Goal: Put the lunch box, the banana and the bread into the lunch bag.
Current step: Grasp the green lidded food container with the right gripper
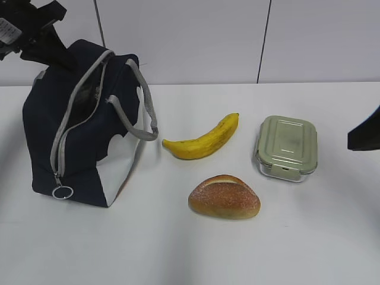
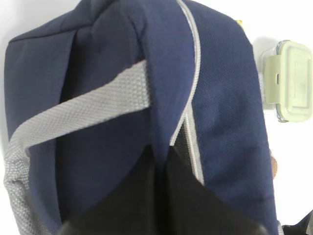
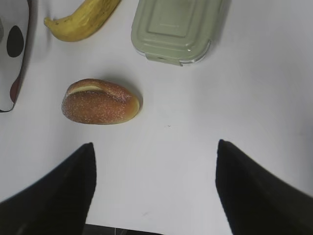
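The navy lunch bag stands at the table's left, its grey zipper partly open with the ring pull low at the front. My left gripper is at the bag's top rear edge. In the left wrist view it is shut, pinching a fold of the bag's navy fabric. The banana, the bread and the green-lidded lunch box lie on the table right of the bag. My right gripper is open and empty above the table, short of the bread.
The bag's grey handles hang towards the banana. The white table runs to a white tiled wall behind. In the right wrist view the banana and the lunch box lie beyond the bread. The bag's white side panel shows at the left.
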### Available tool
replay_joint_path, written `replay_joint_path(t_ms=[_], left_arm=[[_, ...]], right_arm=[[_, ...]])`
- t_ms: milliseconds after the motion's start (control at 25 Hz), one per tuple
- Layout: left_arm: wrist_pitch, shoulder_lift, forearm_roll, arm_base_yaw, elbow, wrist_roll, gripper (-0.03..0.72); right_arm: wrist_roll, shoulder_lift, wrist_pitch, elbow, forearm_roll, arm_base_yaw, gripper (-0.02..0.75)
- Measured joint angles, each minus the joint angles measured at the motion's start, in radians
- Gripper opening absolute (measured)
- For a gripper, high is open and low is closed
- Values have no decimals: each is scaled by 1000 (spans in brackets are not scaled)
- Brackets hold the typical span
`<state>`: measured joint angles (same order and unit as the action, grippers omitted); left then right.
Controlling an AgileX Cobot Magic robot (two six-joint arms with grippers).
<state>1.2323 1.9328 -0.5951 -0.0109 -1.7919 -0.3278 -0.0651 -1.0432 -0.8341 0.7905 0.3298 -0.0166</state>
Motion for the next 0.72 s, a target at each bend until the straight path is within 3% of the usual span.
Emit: replay_joint_path(t_ms=[480,720], left_arm=[[0,0,2,0,0,0,-2],[0,0,2,0,0,0,-2]], right_arm=[[-65,-427,-108,364,35,11,562],[-243,-548,-132,396,215,165,562]])
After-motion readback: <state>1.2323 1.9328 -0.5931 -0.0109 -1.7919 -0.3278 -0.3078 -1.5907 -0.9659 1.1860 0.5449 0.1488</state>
